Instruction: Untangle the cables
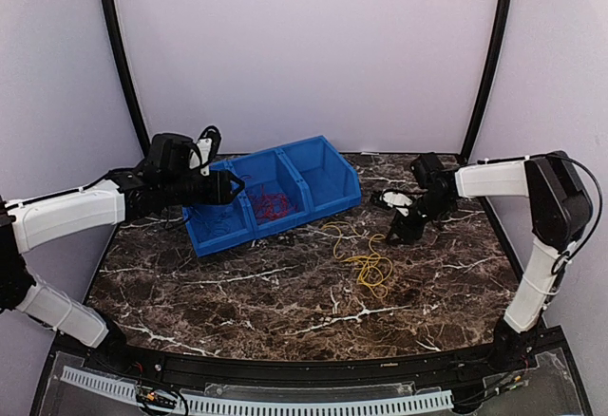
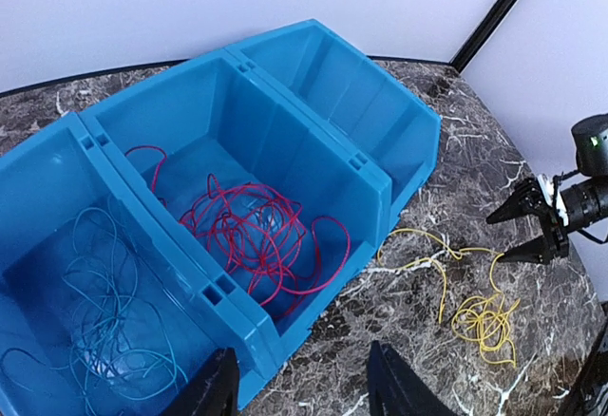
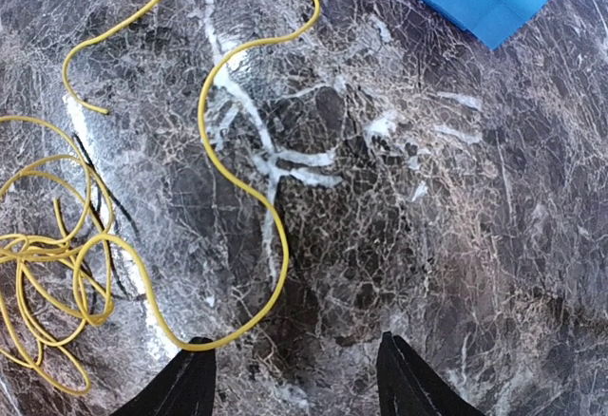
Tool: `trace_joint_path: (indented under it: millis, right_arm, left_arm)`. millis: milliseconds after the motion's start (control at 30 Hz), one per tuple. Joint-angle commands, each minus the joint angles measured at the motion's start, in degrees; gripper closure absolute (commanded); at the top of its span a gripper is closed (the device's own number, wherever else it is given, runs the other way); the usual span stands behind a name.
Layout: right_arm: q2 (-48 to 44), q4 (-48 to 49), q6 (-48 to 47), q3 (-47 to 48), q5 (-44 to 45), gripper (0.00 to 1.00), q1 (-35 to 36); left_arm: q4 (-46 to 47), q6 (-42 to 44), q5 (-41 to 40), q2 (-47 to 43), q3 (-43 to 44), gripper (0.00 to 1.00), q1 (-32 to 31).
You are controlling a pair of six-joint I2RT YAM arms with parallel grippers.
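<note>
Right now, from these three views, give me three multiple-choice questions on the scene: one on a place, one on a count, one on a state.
1. Where does the yellow cable lie?
A. in the middle bin
B. in the left bin
C. on the table

2. How many of the blue bins hold a cable?
A. one
B. two
C. three

3. How does the right gripper stand?
A. open, clamped on nothing
B. shut on the yellow cable
C. shut on a bin wall

Answers:
1 C: it sprawls on the marble, outside the bins.
2 B: the red cable fills the middle bin, the blue cable the left bin, and the third bin is bare.
3 A: its fingers stand apart above the table.
</note>
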Motion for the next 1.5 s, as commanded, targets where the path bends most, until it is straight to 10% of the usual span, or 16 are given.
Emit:
trace_joint_path:
  millis: [0,400,600,1467]
  right_arm:
    - [1.3,-1.2,-1.1,3.3,0.0,0.40,1.8]
    - [2.3,-2.8,-0.2,5.5,-1.7,0.58,5.4]
    - [3.3,-6.8,0.9,8.4,-2.4,1.00,6.1]
    - [-14.4,-27.5,5.0,33.4,-22.6,1.00,11.5]
  left_arm:
    - [6.8,-0.2,4.0,-3.8,-3.2,0.51,-0.2]
    - [17.4,3.9,7.8,6.5,-1.7,0.48,-11.5]
    - [22.8,3.5,8.9,10.7,-0.8,0.47,-14.9]
    - [49.3,3.4,6.5,40.8,12.9,0.46,-25.1]
